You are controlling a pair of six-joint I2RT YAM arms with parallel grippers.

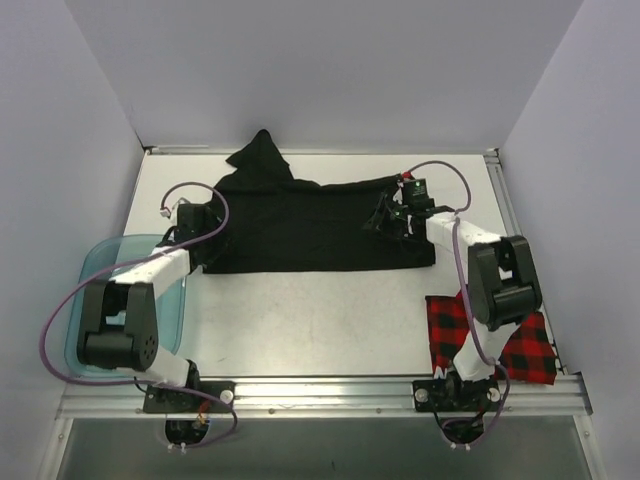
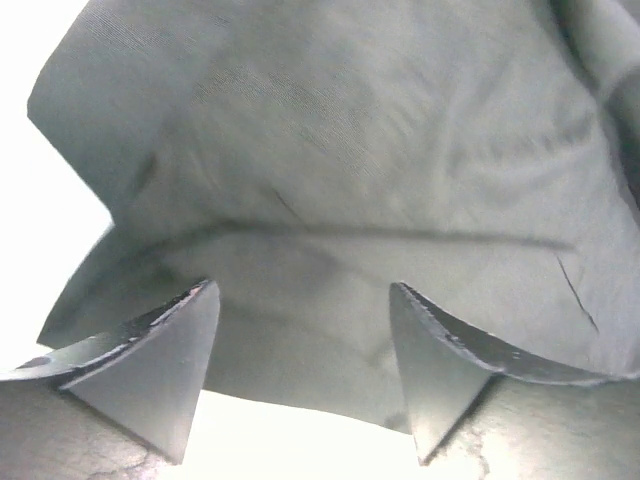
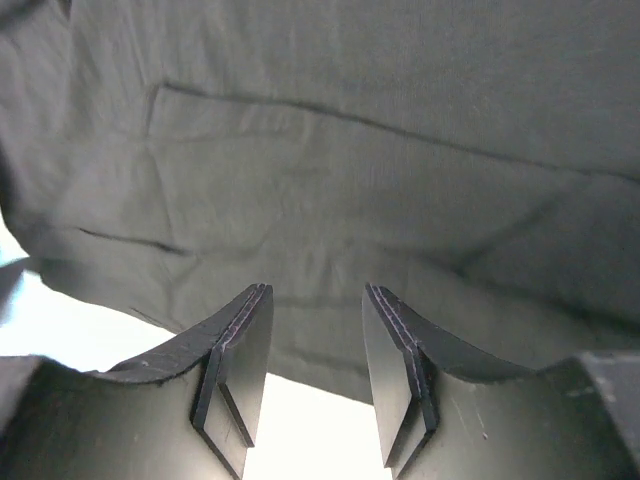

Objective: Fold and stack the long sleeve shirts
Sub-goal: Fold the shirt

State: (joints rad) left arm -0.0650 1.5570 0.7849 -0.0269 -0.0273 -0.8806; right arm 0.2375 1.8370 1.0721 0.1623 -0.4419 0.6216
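Two shirts lie on the table (image 1: 320,320): the black shirt (image 1: 310,225) is spread across the far half, and the checked shirt (image 1: 525,350) sits folded at the near right corner. At the black shirt's left edge the left gripper (image 2: 302,287) stands wide and empty, while the right gripper (image 3: 316,289), at its right end, shows a narrower gap with nothing pinched.

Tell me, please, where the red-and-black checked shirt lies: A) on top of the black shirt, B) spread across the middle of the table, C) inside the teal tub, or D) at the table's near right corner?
D: the checked shirt lies folded at the near right corner of the table, apart from the black shirt spread mid-table and the teal tub on the left.
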